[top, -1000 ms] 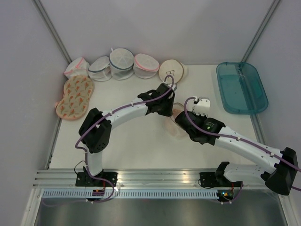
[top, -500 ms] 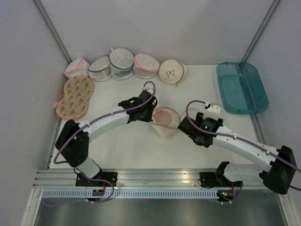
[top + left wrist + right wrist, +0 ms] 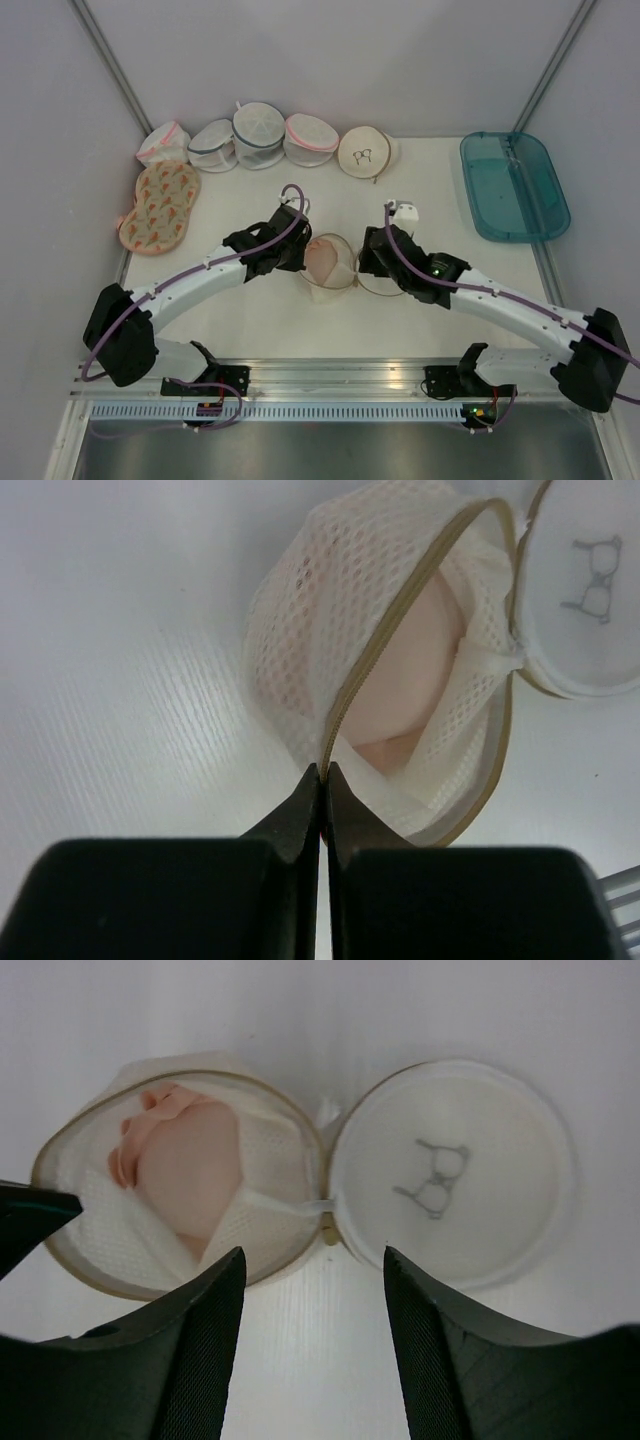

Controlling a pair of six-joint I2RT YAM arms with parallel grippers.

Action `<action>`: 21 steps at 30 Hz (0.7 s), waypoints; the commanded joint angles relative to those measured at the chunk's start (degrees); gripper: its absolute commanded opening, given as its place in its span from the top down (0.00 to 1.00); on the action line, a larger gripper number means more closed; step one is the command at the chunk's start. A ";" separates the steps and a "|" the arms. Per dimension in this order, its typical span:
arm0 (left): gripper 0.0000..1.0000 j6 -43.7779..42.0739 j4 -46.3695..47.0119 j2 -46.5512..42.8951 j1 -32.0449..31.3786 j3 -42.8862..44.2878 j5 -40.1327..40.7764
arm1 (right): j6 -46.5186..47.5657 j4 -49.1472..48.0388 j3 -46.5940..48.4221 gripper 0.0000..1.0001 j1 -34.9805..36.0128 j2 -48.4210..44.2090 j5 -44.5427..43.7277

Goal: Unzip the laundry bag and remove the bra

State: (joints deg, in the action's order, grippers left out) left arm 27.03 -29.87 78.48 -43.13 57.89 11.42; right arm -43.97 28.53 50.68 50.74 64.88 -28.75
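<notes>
Seen from above, the round cream mesh laundry bag with a tan zip rim lies unzipped in the middle of the white desk, between the two arms. The soft peach-pink fabric bra sits inside its open half. Along the back edge stand four white mesh bags with pink or grey trim, with another round cream bag bearing a black outline at their right end. A flat orange-patterned bag lies at far left and a teal plastic tray at far right. The left arm reaches in low, its left claw at the bag's left rim; the right claw is over the bag's right side. In the left wrist view the laundry bag gapes along its zip and the bra shows as a smooth pink mound within, half under a mesh flap. The left claw is pinched tight on the near end of the zip rim. In the right wrist view the laundry bag lies spread as two circles joined at a hinge. The left circle holds the bra; the right one carries the black drawing. The right claw hovers above the hinge, spread wide and gripping nothing, while the dark tip of the left claw meets the rim at left.
</notes>
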 commanded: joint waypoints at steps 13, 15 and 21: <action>0.98 4.97 3.15 0.71 -0.02 -8.93 1.15 | 6.44 -24.14 10.49 0.43 0.06 27.66 20.05; 0.98 5.32 3.32 0.63 0.07 -9.28 0.89 | 6.35 -23.88 11.89 0.44 -0.03 29.42 20.49; 0.98 5.49 3.59 -0.25 0.24 -9.37 1.06 | 7.49 -17.31 16.46 0.45 0.32 36.18 17.78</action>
State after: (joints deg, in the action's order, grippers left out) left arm 30.65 -28.14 79.07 -43.13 48.56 11.88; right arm -37.67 8.21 63.61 50.78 98.89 -9.76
